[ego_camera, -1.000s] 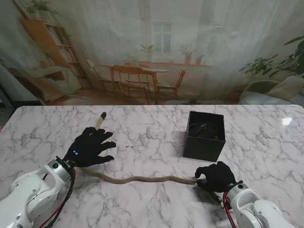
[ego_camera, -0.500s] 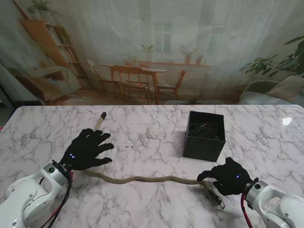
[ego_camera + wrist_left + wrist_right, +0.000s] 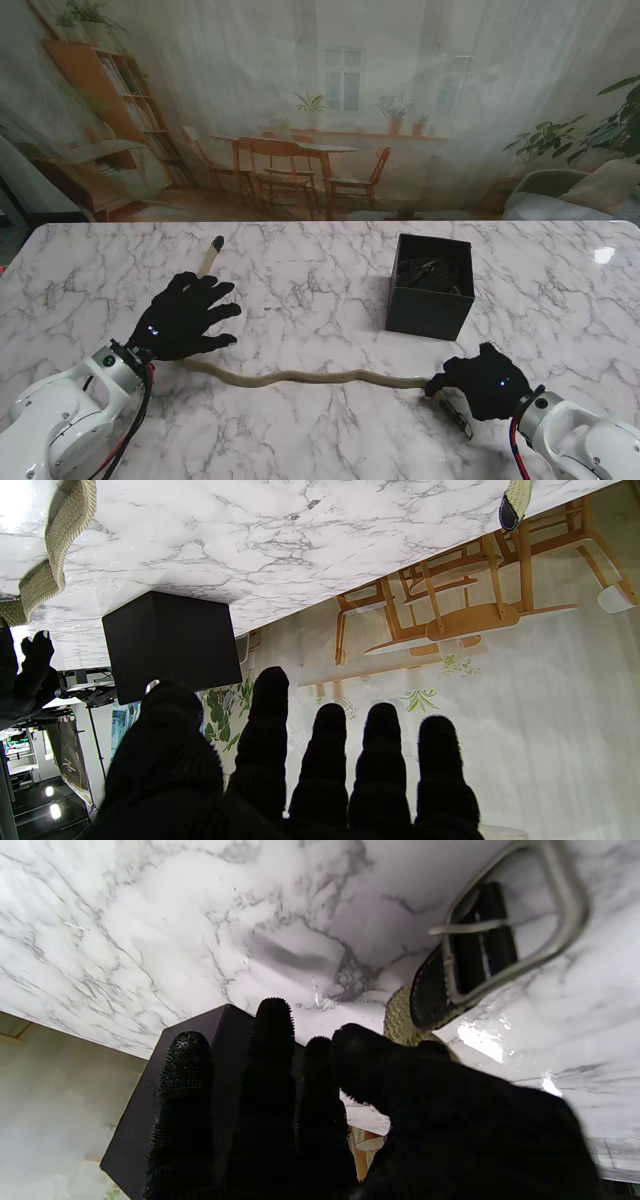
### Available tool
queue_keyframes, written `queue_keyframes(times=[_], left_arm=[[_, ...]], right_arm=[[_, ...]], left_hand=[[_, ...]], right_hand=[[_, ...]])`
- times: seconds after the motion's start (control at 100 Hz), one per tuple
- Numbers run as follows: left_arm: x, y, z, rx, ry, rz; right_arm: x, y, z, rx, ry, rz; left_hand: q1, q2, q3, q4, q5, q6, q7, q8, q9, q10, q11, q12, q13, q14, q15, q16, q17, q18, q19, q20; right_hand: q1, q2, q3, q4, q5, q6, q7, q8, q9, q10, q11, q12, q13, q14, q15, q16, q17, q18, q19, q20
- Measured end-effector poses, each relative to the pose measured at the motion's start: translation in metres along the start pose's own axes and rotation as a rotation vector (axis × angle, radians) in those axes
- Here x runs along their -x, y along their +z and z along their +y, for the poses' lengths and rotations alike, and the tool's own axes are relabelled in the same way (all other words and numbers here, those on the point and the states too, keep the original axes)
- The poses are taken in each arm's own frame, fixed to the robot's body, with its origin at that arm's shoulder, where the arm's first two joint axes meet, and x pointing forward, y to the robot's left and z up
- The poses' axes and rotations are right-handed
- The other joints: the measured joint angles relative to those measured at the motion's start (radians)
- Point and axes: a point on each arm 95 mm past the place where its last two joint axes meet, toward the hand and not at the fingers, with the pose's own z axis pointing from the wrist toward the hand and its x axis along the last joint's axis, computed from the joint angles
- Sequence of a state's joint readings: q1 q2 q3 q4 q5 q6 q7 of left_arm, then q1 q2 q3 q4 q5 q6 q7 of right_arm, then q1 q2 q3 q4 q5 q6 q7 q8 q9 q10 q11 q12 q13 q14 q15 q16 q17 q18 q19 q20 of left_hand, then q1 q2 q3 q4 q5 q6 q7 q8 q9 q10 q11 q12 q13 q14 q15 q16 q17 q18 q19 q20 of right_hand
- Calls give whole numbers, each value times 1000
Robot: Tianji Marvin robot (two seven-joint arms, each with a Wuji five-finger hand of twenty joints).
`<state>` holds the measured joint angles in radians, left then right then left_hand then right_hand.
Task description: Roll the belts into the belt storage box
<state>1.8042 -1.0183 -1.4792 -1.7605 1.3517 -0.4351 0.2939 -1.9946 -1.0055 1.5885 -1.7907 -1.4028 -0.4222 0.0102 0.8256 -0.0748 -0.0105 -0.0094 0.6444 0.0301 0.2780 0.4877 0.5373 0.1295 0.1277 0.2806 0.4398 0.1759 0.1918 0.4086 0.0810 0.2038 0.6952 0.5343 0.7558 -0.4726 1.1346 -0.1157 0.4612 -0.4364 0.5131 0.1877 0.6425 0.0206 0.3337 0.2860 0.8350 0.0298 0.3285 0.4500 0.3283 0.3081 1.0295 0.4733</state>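
On the marble counter [image 3: 320,300] lie 1 tan woven belt [image 3: 300,377] stretched out and 1 black box [image 3: 430,285]; inside the box sits a dark coil, too dim to tell apart. No brand, label or writing can be read on anything.

The belt's long axis runs across the counter from left to right, wavy, nearer to me than the box. Its dark-tipped tail [image 3: 215,247] points away from me on the left, past the left robot hand [image 3: 185,315]; the strap between tail and main run is hidden under that hand. Its metal buckle [image 3: 455,415] lies at the right end, pointing toward me and to the right. In the right wrist view the buckle [image 3: 505,930] is a silver frame with 1 prong on a dark end piece, tilted up off the marble.

The left robot hand has all 5 fingers [image 3: 272,715] spread and straight, grasping nothing; it is over the belt's left bend, and the palm does not touch it. The right robot hand [image 3: 485,382] sits at the buckle end, thumb [image 3: 360,1055] bent toward the fingers beside the strap; whether it grasps the belt I cannot tell.

The box stands upright, well apart from the belt's tail and near its buckle end.
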Motion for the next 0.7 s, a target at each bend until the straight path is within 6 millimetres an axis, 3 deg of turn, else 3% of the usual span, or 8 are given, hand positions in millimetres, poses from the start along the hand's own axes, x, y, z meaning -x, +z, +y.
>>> queue_keyframes(times=[0.14, 0.25, 0.28, 0.37, 0.7], left_arm=[[-1, 1, 0, 0, -1, 3], [-1, 1, 0, 1, -1, 4], [-1, 1, 0, 1, -1, 4], [-1, 1, 0, 1, -2, 4], [-2, 2, 0, -2, -3, 4]], right_arm=[[-1, 3, -4, -7, 17, 2], [-3, 8, -8, 11, 52, 11], [-4, 9, -9, 20, 60, 12], [-4, 12, -11, 59, 78, 14], [-6, 21, -14, 59, 113, 10]], left_hand=[[0, 0, 0, 0, 0, 0, 0, 0, 0, 0, 0, 0, 0, 0, 0, 0, 0, 0, 0, 0], [0, 0, 0, 0, 0, 0, 0, 0, 0, 0, 0, 0, 0, 0, 0, 0, 0, 0, 0, 0], [0, 0, 0, 0, 0, 0, 0, 0, 0, 0, 0, 0, 0, 0, 0, 0, 0, 0, 0, 0], [0, 0, 0, 0, 0, 0, 0, 0, 0, 0, 0, 0, 0, 0, 0, 0, 0, 0, 0, 0], [0, 0, 0, 0, 0, 0, 0, 0, 0, 0, 0, 0, 0, 0, 0, 0, 0, 0, 0, 0]], right_hand=[[-176, -108, -66, 0, 25, -9, 76, 30, -35, 0, 3, -28, -14, 0, 0, -19, -6, -1, -7, 0], [-250, -118, -80, 0, 83, -13, 136, 80, -63, -5, 4, -44, -17, 0, 0, -22, -6, -1, -8, 1], [-258, -118, -80, -2, 101, -13, 140, 94, -63, -11, 4, -44, -17, 0, 0, -23, -6, -1, -8, 2], [-257, -130, -114, -94, 134, -13, 216, 152, -63, -22, 8, -44, -17, 0, 0, -31, -6, -1, -8, 8], [-256, -161, -139, -134, 130, -13, 338, 229, -61, -23, 44, -41, -56, 1, -27, -49, -6, -1, -8, 8]])
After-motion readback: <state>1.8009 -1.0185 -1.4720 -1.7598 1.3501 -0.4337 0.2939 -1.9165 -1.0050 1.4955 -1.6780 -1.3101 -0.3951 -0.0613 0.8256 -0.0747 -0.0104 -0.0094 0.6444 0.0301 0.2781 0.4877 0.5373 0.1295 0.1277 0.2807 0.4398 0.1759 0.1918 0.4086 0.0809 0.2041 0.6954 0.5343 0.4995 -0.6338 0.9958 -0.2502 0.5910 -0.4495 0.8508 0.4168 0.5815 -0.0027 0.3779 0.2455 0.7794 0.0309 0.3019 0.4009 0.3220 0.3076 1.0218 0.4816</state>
